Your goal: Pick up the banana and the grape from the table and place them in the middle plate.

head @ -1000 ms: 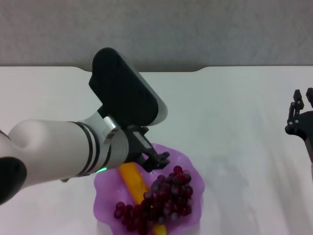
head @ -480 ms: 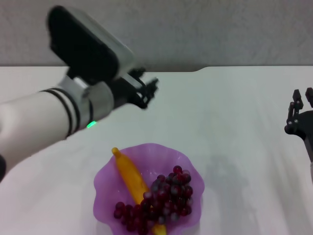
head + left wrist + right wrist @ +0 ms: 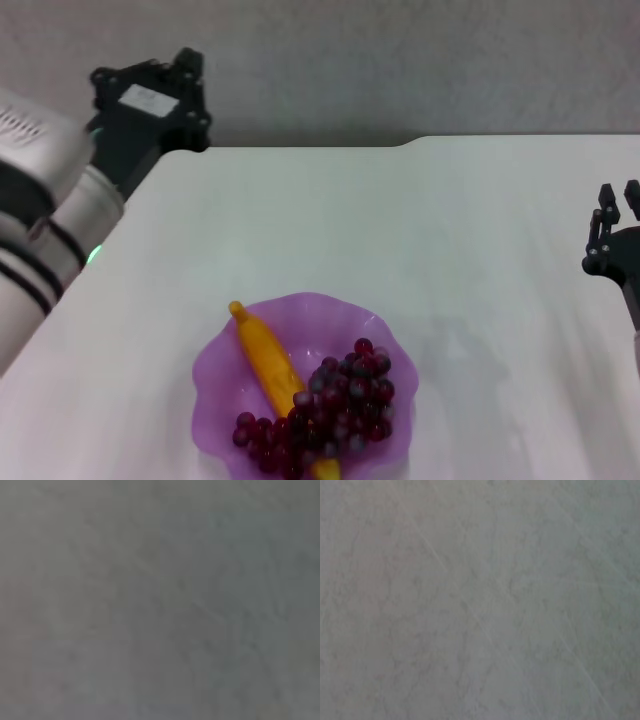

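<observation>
Left hand (image 3: 150,95) retreated off-table, grip unclear; only head view shows banana (image 3: 268,368), grape (image 3: 330,408).

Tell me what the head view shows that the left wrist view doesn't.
Only the head view shows the banana and the grape lying in the middle plate on the table, the left pincer beyond the far left corner, and the right pincer at the right edge. Only the left wrist view: a plain grey blur. Shared: nothing recognisable.
</observation>
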`<action>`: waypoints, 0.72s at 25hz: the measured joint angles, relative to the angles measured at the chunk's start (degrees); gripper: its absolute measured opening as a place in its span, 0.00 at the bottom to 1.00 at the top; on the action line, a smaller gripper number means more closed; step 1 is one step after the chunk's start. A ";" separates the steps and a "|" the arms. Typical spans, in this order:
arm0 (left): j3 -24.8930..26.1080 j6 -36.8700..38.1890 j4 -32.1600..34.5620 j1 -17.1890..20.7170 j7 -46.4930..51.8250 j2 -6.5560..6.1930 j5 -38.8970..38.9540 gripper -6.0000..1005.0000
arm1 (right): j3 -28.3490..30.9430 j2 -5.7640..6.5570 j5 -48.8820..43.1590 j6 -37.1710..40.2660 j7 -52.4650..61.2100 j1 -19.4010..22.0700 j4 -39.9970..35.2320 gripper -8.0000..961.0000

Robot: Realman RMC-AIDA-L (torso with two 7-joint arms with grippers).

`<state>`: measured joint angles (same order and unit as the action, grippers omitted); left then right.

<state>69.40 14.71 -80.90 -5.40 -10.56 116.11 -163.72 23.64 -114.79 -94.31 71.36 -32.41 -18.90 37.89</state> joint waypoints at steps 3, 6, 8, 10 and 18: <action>-0.05 6.98 4.58 0.63 2.40 -0.05 0.08 0.05 | 0.00 -0.07 0.00 0.00 -0.08 -0.07 -0.11 0.22; 0.36 10.91 9.24 1.15 5.07 -0.08 0.11 0.04 | 0.00 -0.09 0.00 0.00 -0.10 -0.09 -0.11 0.22; 0.52 15.04 13.41 1.53 5.69 0.02 0.18 0.04 | 0.00 -0.09 0.00 0.00 -0.10 -0.09 -0.23 0.22; 0.56 19.83 18.26 1.31 5.86 0.15 0.57 0.04 | 0.00 -0.14 0.00 -0.04 0.01 -0.09 -0.69 0.22; 0.18 31.93 29.47 0.95 7.22 0.18 4.47 0.04 | 0.00 -0.26 0.00 -0.18 0.16 -0.08 -1.25 0.22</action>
<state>69.58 46.64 -51.44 -4.45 -3.34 116.29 -159.26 23.64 -115.05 -94.31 71.18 -32.25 -18.98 36.64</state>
